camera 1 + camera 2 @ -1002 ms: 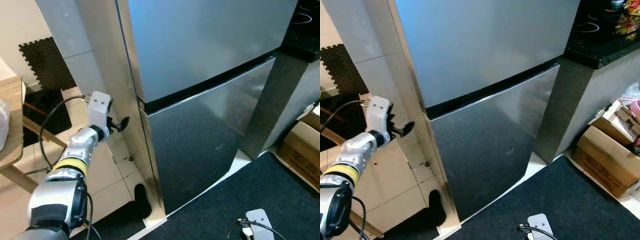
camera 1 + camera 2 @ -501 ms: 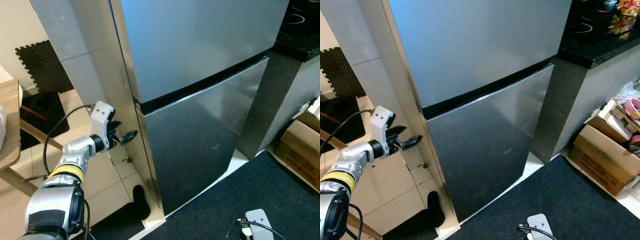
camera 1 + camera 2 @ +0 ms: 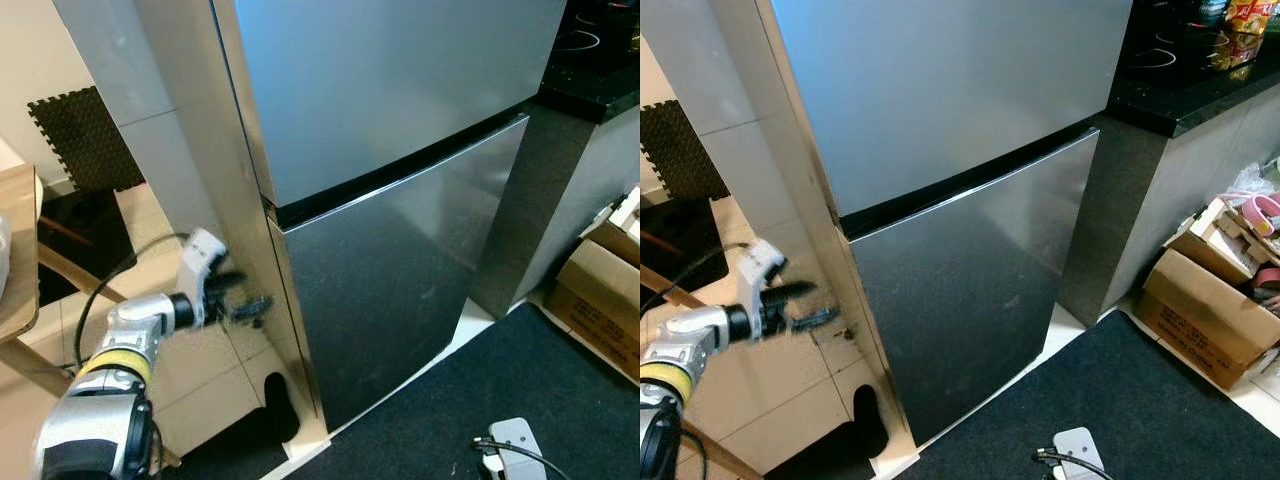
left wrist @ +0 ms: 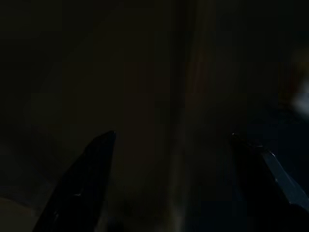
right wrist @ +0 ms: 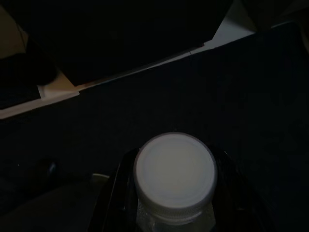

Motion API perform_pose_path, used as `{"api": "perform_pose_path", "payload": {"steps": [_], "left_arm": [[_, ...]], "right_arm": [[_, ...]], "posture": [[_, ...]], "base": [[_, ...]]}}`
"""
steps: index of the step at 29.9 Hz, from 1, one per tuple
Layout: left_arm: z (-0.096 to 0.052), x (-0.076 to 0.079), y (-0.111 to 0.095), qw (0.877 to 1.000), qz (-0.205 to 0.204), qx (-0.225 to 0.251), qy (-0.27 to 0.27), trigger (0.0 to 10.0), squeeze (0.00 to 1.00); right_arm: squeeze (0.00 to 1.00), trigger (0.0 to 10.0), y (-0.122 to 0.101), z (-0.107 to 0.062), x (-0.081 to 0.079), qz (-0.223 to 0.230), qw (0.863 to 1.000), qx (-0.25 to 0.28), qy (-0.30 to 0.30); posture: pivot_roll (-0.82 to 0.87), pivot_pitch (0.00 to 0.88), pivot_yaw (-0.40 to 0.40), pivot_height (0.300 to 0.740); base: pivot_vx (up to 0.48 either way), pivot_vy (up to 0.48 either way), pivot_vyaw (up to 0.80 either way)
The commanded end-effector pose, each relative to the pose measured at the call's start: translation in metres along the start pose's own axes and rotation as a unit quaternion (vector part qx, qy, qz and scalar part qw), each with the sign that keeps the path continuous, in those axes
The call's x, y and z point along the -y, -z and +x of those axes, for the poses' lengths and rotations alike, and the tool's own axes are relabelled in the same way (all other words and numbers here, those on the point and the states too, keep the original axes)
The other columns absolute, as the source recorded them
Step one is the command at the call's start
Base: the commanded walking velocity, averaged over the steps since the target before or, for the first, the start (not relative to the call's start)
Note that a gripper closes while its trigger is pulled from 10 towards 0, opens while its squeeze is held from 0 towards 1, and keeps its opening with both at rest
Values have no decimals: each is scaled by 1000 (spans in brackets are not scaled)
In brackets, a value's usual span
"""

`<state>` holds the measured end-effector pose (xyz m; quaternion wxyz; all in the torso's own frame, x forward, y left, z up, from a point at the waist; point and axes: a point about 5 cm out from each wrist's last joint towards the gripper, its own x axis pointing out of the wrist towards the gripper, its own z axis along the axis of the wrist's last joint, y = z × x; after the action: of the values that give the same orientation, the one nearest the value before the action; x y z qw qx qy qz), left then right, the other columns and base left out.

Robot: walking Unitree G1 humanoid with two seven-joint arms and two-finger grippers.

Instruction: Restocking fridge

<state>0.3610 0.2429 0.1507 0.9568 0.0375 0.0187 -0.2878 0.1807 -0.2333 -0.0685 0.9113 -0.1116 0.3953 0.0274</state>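
Blurred left tool [image 3: 245, 300] beside fridge [image 3: 400, 170]

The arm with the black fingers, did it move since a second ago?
Yes. The left gripper dropped lower and reached in closer to the left edge of the fridge, its fingers open. It took hold of nothing. The fridge doors stayed closed, and the right gripper kept holding its white-capped bottle.

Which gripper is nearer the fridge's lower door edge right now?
Left. The left gripper, fingers open, is beside the left edge of the lower door. The right gripper hangs low over the dark mat, shut on a white-capped bottle.
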Motion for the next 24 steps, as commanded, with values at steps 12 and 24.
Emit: {"api": "perform_pose_path", "payload": {"steps": [12,24], "left_arm": [[16,27,12,996,-62,21,62,10000,0],[28,32,5,996,-56,26,59,10000,0]], "right_arm": [[0,10000,-2,1,-4,-1,1000,2,-3],[0,10000,0,0,0,-4,1000,1,1]], "posture": [[-113,87,66,726],[-128,86,69,726]], "base": [[0,0,0],[0,0,0]]}}
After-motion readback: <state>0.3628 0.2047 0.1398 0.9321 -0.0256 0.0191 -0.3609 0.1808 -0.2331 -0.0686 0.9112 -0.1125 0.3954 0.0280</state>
